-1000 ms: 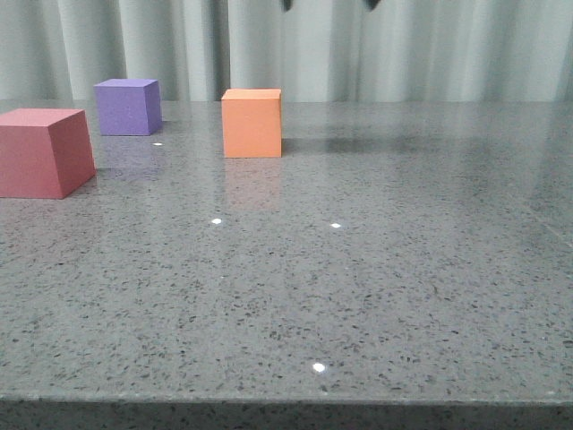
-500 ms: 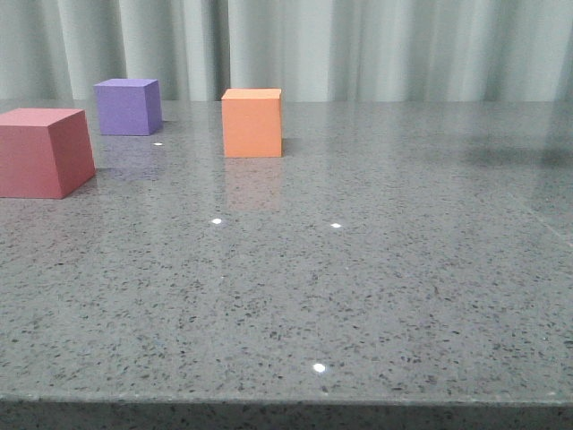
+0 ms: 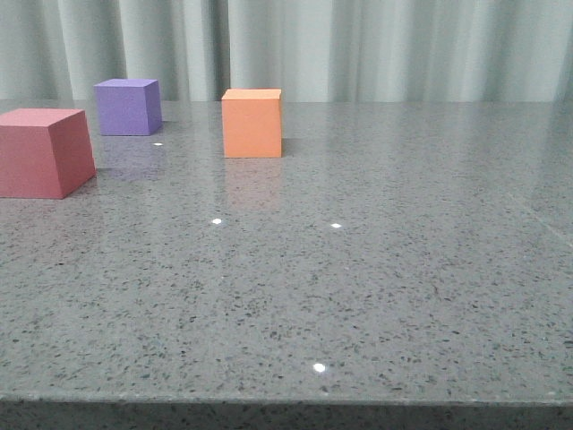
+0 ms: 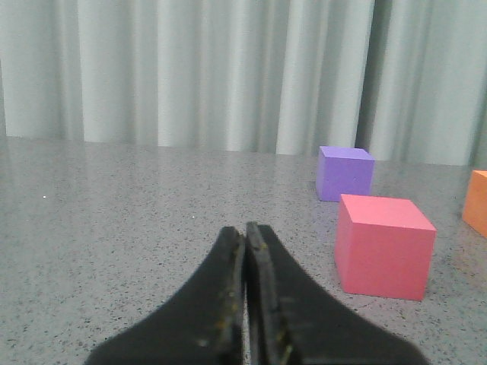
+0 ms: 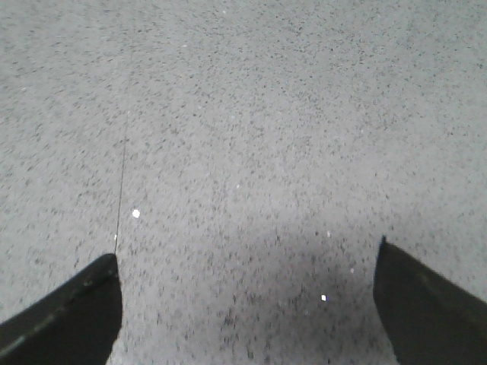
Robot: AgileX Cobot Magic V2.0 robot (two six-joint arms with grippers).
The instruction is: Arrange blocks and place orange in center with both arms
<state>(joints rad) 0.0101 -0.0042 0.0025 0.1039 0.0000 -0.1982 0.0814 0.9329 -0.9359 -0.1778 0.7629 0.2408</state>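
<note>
While left jaws press together empty and right jaws spread over bare worktop (image 5: 243, 114), we judge the orange cube (image 3: 252, 123) light, slightly compressible; grip opposite flat sides.

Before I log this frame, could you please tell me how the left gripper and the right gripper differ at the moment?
The left gripper is shut, its jaws pressed together, while the right gripper is wide open. The left one faces the red block and purple block; the right one looks down at bare table. Both are black and hold nothing.
</note>
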